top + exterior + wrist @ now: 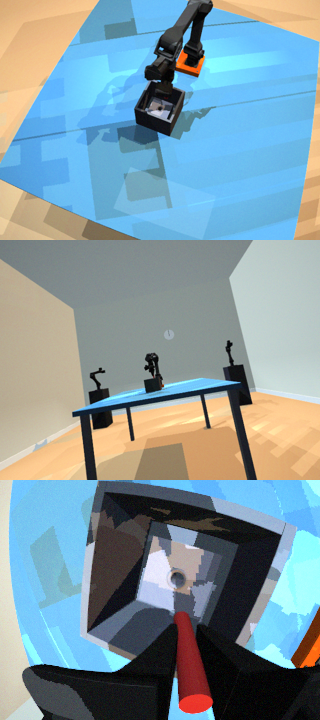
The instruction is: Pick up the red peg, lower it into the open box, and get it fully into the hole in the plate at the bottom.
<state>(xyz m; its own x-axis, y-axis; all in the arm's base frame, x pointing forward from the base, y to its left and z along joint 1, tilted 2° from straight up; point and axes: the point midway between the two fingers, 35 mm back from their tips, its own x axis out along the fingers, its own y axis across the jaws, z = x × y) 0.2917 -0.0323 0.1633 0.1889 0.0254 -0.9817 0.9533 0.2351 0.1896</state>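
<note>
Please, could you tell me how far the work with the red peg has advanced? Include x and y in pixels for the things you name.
Picking up looks done: the red peg [192, 662] is between the fingers of the gripper [165, 96] [186, 630]. In hand is the approach to the open box [153, 125] [152, 385] [92, 575], with the gripper at its rim. Left: lining up and full insertion, as the hole [160, 108] [177, 578] in the bottom plate [165, 113] [156, 570] shows no peg in it.

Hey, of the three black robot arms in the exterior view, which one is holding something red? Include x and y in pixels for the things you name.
The middle arm [195, 28] [155, 361], mounted on the blue table [232, 167] [180, 387]; the other two stand on dark pedestals without anything red.
</note>
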